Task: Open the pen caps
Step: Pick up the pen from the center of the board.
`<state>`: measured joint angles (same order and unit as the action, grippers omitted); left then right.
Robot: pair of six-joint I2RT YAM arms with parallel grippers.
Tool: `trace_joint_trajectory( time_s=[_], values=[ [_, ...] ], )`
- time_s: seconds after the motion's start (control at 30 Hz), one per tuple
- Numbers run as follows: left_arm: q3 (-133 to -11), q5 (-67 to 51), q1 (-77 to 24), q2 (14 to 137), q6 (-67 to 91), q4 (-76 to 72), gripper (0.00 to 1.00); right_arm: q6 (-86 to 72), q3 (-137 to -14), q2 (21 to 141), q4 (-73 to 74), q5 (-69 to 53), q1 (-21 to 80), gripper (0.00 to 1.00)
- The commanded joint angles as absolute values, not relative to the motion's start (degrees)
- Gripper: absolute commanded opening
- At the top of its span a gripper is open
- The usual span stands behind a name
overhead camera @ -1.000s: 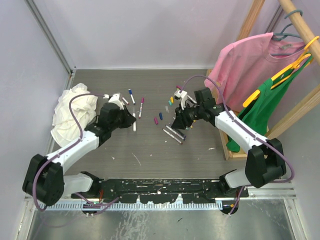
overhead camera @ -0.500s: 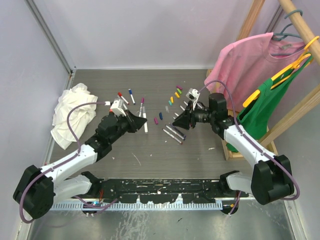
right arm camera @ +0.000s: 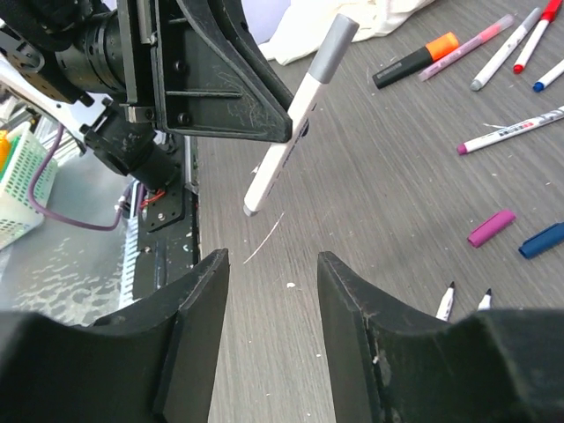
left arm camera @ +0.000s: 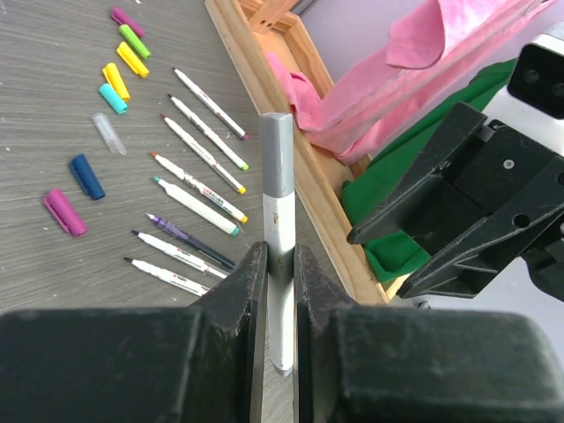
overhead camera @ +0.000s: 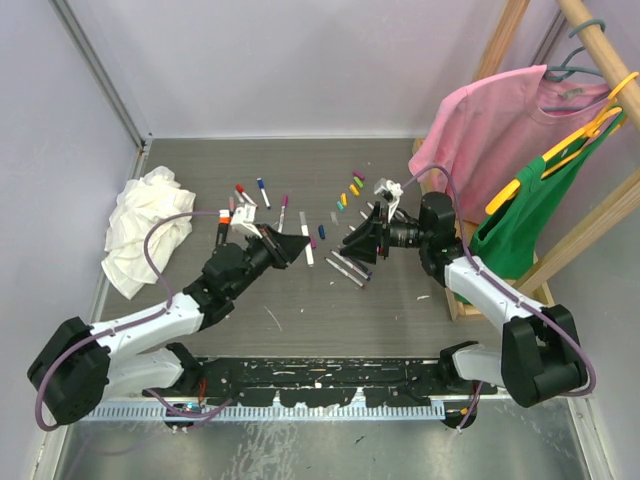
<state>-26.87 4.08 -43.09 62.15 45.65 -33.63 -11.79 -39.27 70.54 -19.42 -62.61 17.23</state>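
**Ahead of my left pincer: grey cap next**

That pincer clamps the white pen by its barrel; my right pincer gapes empty opposite. Several bared pens lie beyond; maybe six capped pens wait.

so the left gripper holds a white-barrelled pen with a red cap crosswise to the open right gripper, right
No, the cap is grey, not red; the left wrist view shows it. Otherwise right: the left gripper clamps the white-barrelled pen, crosswise to the open right gripper.

High rear overview of the table; close, opposed wrist views, both on one grey-capped pen.
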Motion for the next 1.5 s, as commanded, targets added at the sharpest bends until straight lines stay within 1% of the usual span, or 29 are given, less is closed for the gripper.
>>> trace_joint_trajectory(
  time_s=[0.0,0.07,0.1,0.23,0.33,0.43,0.67,0.83,0.9,0.93,0.97,1.07,1.1,1.17,1.3,1.33,1.47],
  values=[
    [-27.86,8.25,-45.79,64.56,46.17,-43.15,0.00,-19.03,-37.26,71.06,-31.63,-65.34,17.25,0.52],
    [-28.25,9.47,-47.13,65.74,45.98,-44.59,0.00,-20.70,-36.49,71.60,-33.95,-65.38,17.54,0.53],
    [-28.56,10.03,-47.72,66.40,45.78,-45.38,0.00,-21.15,-36.33,71.86,-34.24,-65.28,17.76,0.55],
    [-29.40,11.87,-49.64,68.96,45.29,-48.40,0.00,-22.10,-36.33,73.17,-34.27,-64.64,18.99,0.57],
    [-29.78,13.44,-51.35,71.27,44.48,-51.80,0.00,-22.57,-36.78,74.37,-32.73,-63.86,19.77,0.59],
    [-30.12,15.16,-52.84,74.36,43.42,-55.14,0.00,-22.55,-37.90,75.66,-29.87,-63.49,20.28,0.59],
    [-31.93,16.67,-55.23,78.20,41.65,-58.48,0.00,-20.87,-39.03,76.25,-25.78,-61.92,21.44,0.55],
    [-32.73,17.02,-55.98,79.65,41.31,-59.08,0.00,-16.89,-41.41,77.10,-18.84,-60.34,22.17,0.51],
    [-32.81,17.04,-56.09,79.90,41.31,-59.32,0.00,-16.47,-42.10,77.54,-17.27,-60.09,22.30,0.48],
    [-32.79,17.05,-56.12,80.04,41.35,-59.29,0.00,-16.30,-42.36,77.60,-16.75,-60.06,22.29,0.44],
    [-32.83,17.12,-56.17,80.04,41.38,-59.30,0.00,-16.12,-42.55,77.61,-16.38,-59.96,22.34,0.40],
    [-32.68,17.46,-56.16,80.02,41.40,-59.26,0.00,-15.66,-43.13,77.52,-15.16,-59.56,22.33,0.21],
    [-32.48,17.87,-56.20,79.97,41.47,-59.24,0.01,-15.38,-43.45,77.45,-14.56,-59.54,22.38,0.17],
    [-31.99,18.89,-56.20,79.80,41.88,-59.19,0.06,-15.00,-43.84,77.37,-13.63,-59.41,22.33,0.11],
    [-30.92,20.81,-56.15,78.80,42.86,-58.23,0.30,-14.08,-44.42,77.32,-12.03,-59.15,22.27,0.03],
    [-30.83,21.00,-56.08,78.38,42.95,-57.73,0.36,-13.76,-44.60,77.38,-11.38,-59.17,22.25,0.02],
    [-30.61,21.66,-54.95,75.86,45.53,-52.75,0.56,-10.42,-47.20,78.75,-6.17,-60.94,22.30,0.01]
  ],
)
